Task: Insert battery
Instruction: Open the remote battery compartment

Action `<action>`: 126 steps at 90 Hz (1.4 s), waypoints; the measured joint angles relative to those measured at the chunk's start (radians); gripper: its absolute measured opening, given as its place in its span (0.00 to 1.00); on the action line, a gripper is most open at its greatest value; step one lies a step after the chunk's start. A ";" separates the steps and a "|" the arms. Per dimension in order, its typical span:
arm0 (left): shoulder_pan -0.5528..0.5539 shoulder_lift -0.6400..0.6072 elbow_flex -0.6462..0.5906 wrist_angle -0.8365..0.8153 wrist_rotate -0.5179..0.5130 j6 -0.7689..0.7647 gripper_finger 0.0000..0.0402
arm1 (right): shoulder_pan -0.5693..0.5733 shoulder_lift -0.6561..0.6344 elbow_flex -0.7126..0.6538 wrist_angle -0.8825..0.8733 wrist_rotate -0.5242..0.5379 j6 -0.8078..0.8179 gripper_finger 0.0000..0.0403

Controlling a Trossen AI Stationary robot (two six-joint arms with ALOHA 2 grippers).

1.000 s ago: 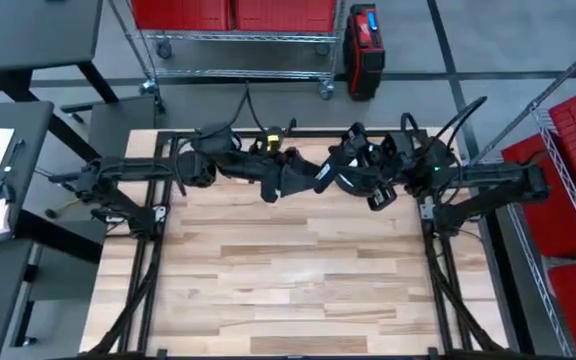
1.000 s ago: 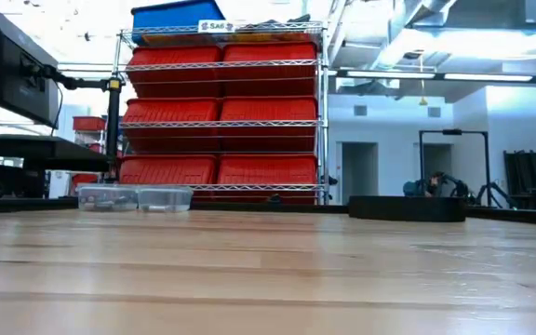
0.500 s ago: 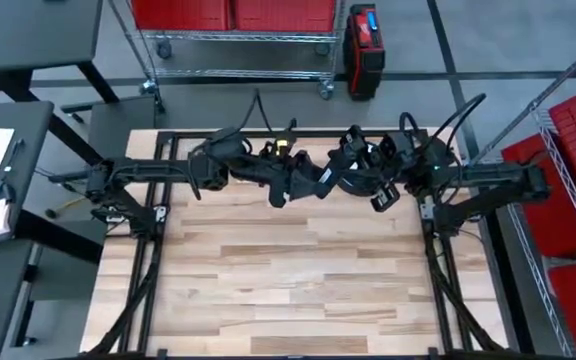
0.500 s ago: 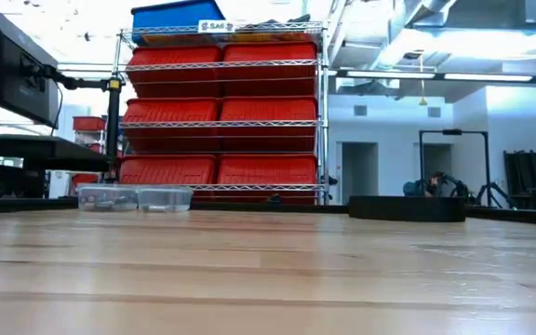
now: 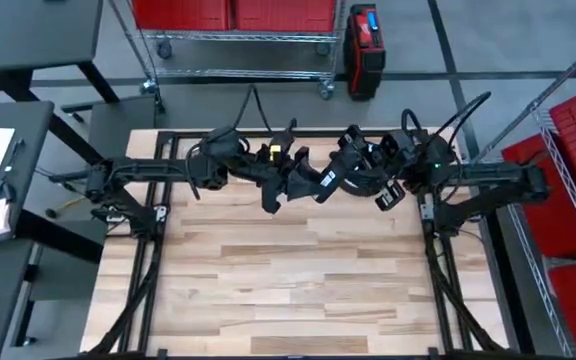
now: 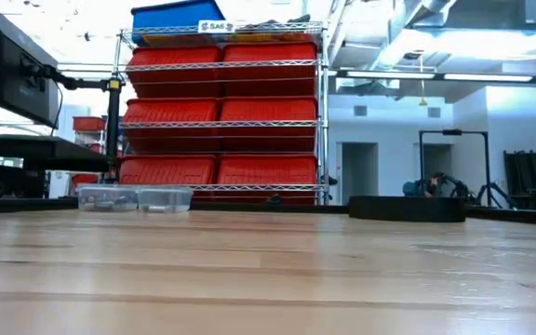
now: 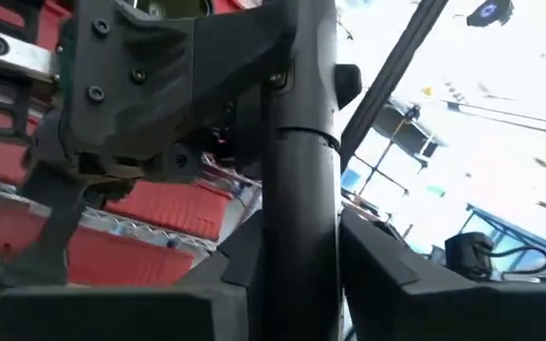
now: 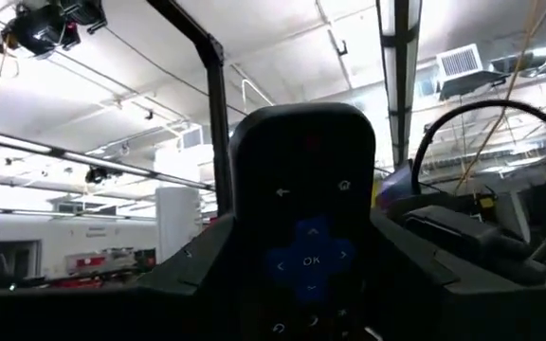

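Both arms raised above far edge of wooden table (image 5: pixel 288 280), meeting near its middle. Right gripper (image 8: pixel 301 313) pinching black remote control (image 8: pixel 303 204) upright between fingers, button face toward wrist camera. Left gripper (image 5: pixel 273 195) close against right gripper in high view; its fingers closed on the remote too. Battery not discernible. Low view: two clear plastic containers (image 6: pixel 135 197) at far table edge.

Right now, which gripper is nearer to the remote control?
Neither. The right gripper holds the remote control upright between its fingers, near the table's back edge. The left gripper hangs beside it to its left, its fingers closed on the remote too.
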 joint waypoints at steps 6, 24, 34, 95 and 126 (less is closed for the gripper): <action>-0.001 -0.002 0.000 -0.010 0.003 0.014 0.14 | -0.009 0.000 0.013 -0.018 0.009 0.002 0.34; -0.001 -0.001 -0.002 -0.031 0.014 -0.007 0.19 | -0.017 -0.006 0.021 -0.023 0.011 0.006 0.23; 0.005 0.006 -0.007 -0.054 0.009 -0.043 0.25 | -0.017 -0.007 0.023 -0.049 0.010 0.005 0.17; 0.012 0.003 -0.006 -0.092 -0.015 -0.036 0.14 | -0.103 -0.038 0.024 -0.208 0.002 0.010 0.12; 0.022 -0.011 -0.002 -0.101 -0.011 -0.001 0.14 | -0.172 -0.137 0.131 -0.709 -0.056 0.008 0.14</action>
